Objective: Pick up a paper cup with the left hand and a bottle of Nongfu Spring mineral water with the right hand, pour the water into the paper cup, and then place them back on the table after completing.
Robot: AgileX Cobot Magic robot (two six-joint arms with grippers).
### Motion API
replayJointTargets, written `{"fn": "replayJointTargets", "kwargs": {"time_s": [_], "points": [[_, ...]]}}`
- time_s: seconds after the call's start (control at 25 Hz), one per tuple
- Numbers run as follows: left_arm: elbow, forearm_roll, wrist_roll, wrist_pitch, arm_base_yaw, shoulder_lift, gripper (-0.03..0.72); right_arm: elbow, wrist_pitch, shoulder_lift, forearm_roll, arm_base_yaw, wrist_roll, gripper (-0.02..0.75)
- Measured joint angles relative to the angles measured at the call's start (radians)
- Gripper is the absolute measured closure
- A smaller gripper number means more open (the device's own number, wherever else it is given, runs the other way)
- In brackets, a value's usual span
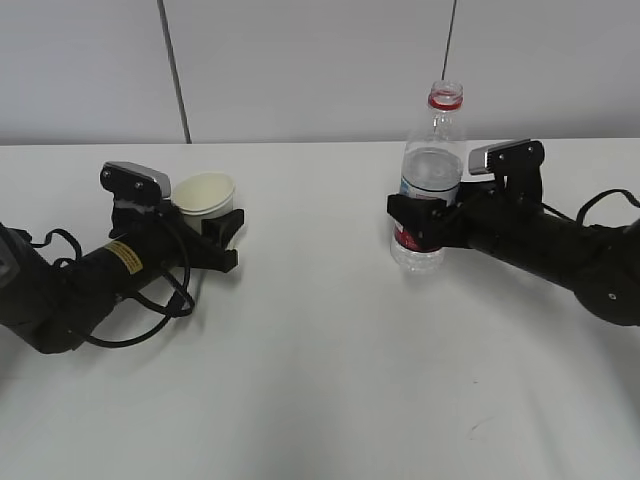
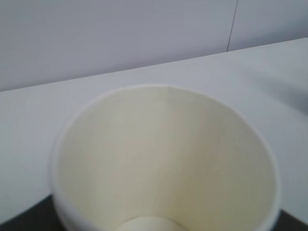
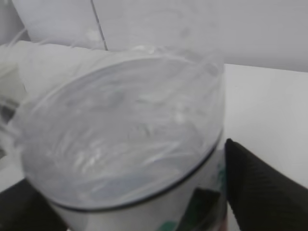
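Only the cup [image 1: 205, 193] is in my grip: my right hand [image 1: 425, 218] is still open around the bottle low on its body, by the red part of the label, and my left hand [image 1: 222, 235] has its fingers either side of the cup, closed on it as far as I can judge. Both stand upright near the far edge of the table [image 1: 320, 400], well apart, cup on the left, bottle on the right. To pour well I should lift both, bring the uncapped neck over the cup's open mouth, and tilt slowly, since the water [image 1: 432, 165] stands high. Writing on the red and white label is too small to read; my left arm's yellow sticker [image 1: 123, 256] is also illegible
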Motion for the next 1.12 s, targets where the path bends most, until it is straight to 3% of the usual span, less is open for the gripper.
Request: {"fn": "replayJointTargets", "kwargs": {"time_s": [0.16, 0.52, 0.84, 1.12], "points": [[0.0, 0.0, 0.0, 0.0, 0.0, 0.0, 0.273, -0.008, -0.004, 0.012, -0.002, 0.0, 0.006, 0.101], [0.0, 0.081, 0.0, -0.003, 0.0, 0.0, 0.274, -0.009, -0.01, 0.016, -0.004, 0.0, 0.006, 0.298], [-0.002, 0.224, -0.073, -0.013, -0.005, 0.0, 0.274, -0.009, -0.01, 0.016, 0.012, 0.0, 0.006, 0.313], [-0.003, 0.253, -0.089, -0.012, -0.086, 0.0, 0.274, -0.009, -0.004, 0.016, 0.017, 0.0, -0.046, 0.314]]}}
